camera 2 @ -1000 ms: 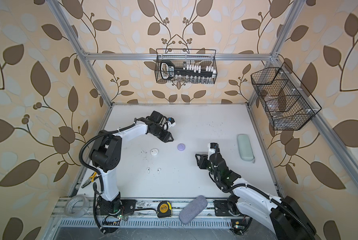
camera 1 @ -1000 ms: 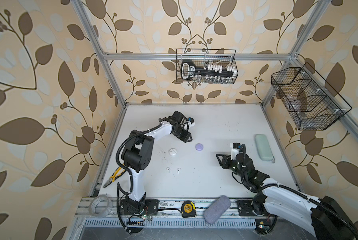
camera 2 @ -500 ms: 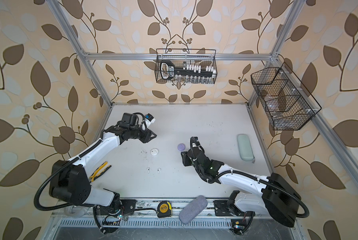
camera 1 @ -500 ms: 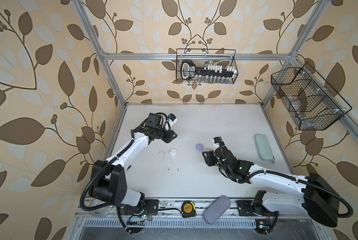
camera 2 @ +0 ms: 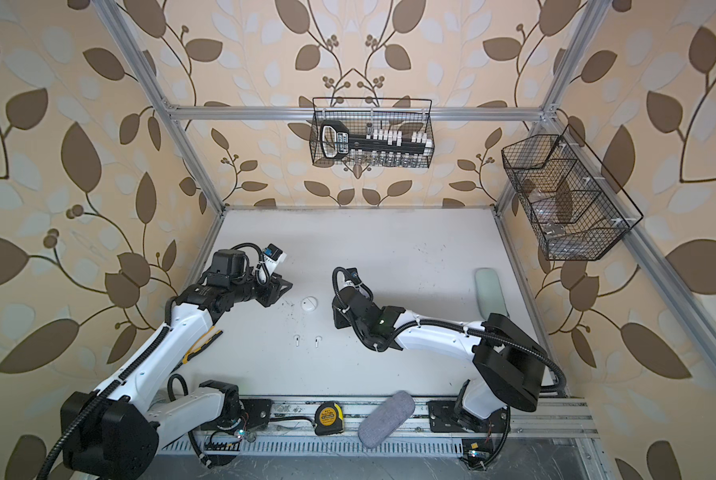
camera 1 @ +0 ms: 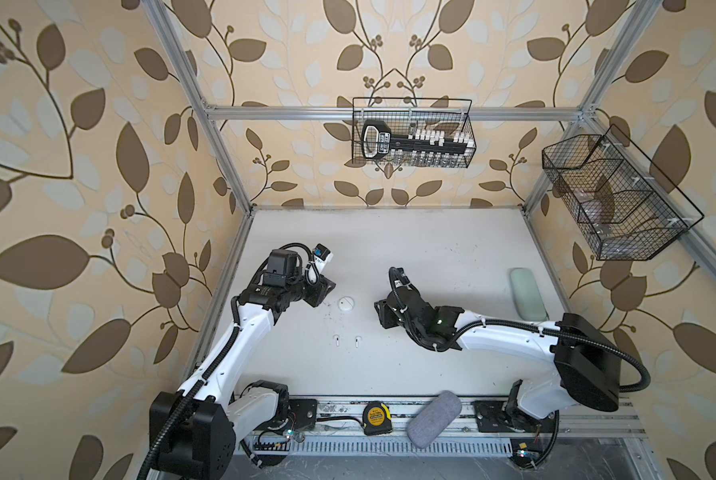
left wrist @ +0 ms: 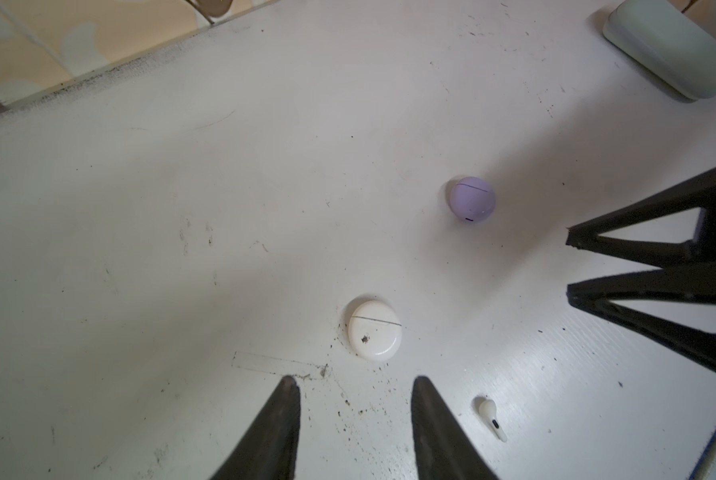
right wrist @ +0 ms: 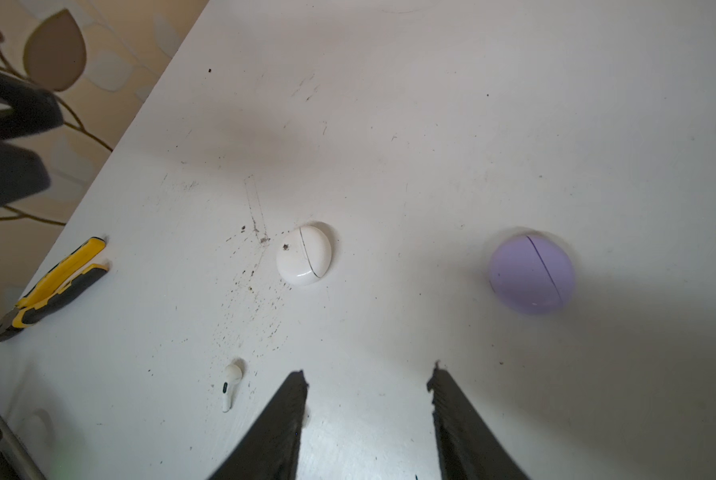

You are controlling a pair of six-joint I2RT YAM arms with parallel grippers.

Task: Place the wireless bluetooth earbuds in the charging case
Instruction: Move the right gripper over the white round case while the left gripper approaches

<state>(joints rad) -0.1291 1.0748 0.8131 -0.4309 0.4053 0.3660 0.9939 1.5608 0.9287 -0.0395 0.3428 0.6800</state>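
A white round charging case [camera 1: 345, 303] lies shut on the table, also seen in the wrist views [left wrist: 375, 330] [right wrist: 304, 254]. A lavender case [left wrist: 471, 199] [right wrist: 530, 274], also shut, is hidden under my right arm in both top views. Two white earbuds [camera 1: 336, 340] [camera 1: 357, 340] lie in front of the white case; each wrist view shows one earbud [left wrist: 493, 417] [right wrist: 229, 384]. My left gripper [camera 1: 328, 289] [left wrist: 355, 382] hovers open and empty just left of the white case. My right gripper [camera 1: 380, 313] [right wrist: 367, 371] is open and empty to its right.
A pale green oblong case [camera 1: 528, 293] lies at the table's right edge. Yellow pliers [camera 2: 200, 347] [right wrist: 52, 286] lie by the left edge. A grey fabric case [camera 1: 433, 417] and tape measure [camera 1: 375, 417] rest on the front rail. Wire baskets [camera 1: 412, 139] [camera 1: 614, 195] hang on the walls.
My right gripper has moved left toward the centre and now covers the lavender case in both top views. My left gripper drew back toward the left and front, jaws slightly wider.
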